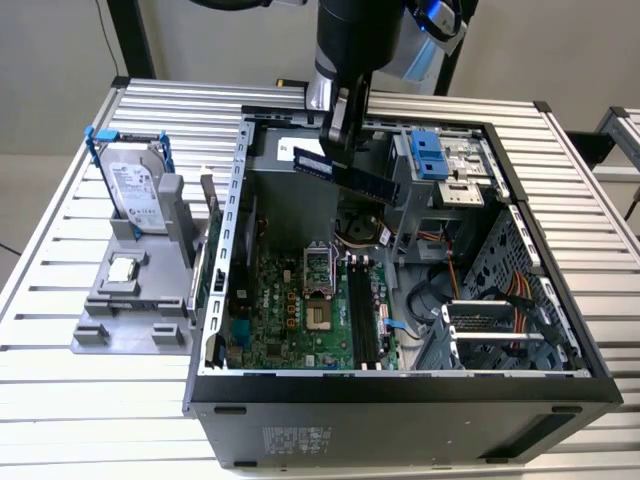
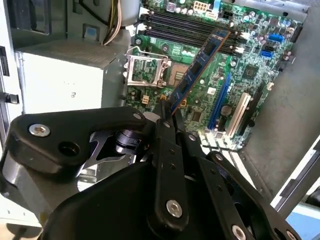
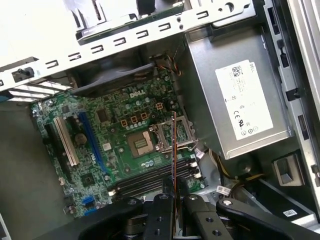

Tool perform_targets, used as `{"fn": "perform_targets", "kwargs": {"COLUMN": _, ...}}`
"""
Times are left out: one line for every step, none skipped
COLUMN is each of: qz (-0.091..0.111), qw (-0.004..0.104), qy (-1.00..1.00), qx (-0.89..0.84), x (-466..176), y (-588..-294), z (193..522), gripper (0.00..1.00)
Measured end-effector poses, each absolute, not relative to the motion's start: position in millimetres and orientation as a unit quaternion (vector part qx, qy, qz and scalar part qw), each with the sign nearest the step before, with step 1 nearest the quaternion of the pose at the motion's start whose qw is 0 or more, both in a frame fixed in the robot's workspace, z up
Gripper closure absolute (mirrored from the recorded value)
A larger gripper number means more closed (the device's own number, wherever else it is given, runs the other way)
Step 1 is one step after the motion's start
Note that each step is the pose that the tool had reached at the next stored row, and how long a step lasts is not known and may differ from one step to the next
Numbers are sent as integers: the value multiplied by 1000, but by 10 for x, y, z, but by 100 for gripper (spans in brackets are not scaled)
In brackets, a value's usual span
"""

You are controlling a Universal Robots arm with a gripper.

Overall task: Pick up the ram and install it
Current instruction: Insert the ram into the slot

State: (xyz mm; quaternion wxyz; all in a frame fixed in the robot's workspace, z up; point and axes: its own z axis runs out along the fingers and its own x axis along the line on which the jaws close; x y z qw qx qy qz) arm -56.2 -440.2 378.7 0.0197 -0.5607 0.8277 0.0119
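First wrist view: fingers (image 3: 163, 216) clamp the ram (image 3: 173, 155), hiding one end.

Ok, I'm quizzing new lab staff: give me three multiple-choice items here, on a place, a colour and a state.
1. Where is the ram? A) above the open case B) on the grey holder C) in a slot
2. The bracket on the hard drive is: A) red B) blue C) yellow
3. The claw is: A) open, empty B) shut on the ram C) shut on the hard drive
Answers: 1 A, it hangs over the motherboard; 2 B, it shows blue beside the drive; 3 B, it pinches the ram in both wrist views.
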Motion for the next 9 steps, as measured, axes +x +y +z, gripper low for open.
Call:
{"fn": "perform_targets", "kwargs": {"qz": 12, "qw": 20, "qy": 831, "qx": -556, "x": -562, "y": -4402, "z": 3787, "gripper": 100}}
{"fn": "perform_targets", "kwargs": {"qz": 12, "qw": 20, "qy": 834, "qx": -551, "x": -562, "y": -4401, "z": 3786, "gripper": 100}}
{"fn": "perform_targets", "kwargs": {"qz": 12, "qw": 20, "qy": 838, "qx": -546, "x": -563, "y": -4401, "z": 3786, "gripper": 100}}
{"fn": "perform_targets", "kwargs": {"qz": 11, "qw": 20, "qy": 841, "qx": -541, "x": -563, "y": -4401, "z": 3786, "gripper": 100}}
{"fn": "perform_targets", "kwargs": {"qz": 11, "qw": 20, "qy": 844, "qx": -536, "x": -563, "y": -4401, "z": 3786, "gripper": 100}}
{"fn": "perform_targets", "kwargs": {"qz": 11, "qw": 20, "qy": 847, "qx": -530, "x": -563, "y": -4401, "z": 3786, "gripper": 100}}
{"fn": "perform_targets", "kwargs": {"qz": 11, "qw": 20, "qy": 851, "qx": -525, "x": -564, "y": -4401, "z": 3786, "gripper": 100}}
{"fn": "perform_targets", "kwargs": {"qz": 11, "qw": 20, "qy": 854, "qx": -520, "x": -564, "y": -4401, "z": 3786, "gripper": 100}}
{"fn": "perform_targets", "kwargs": {"qz": 11, "qw": 20, "qy": 857, "qx": -515, "x": -564, "y": -4401, "z": 3786, "gripper": 100}}
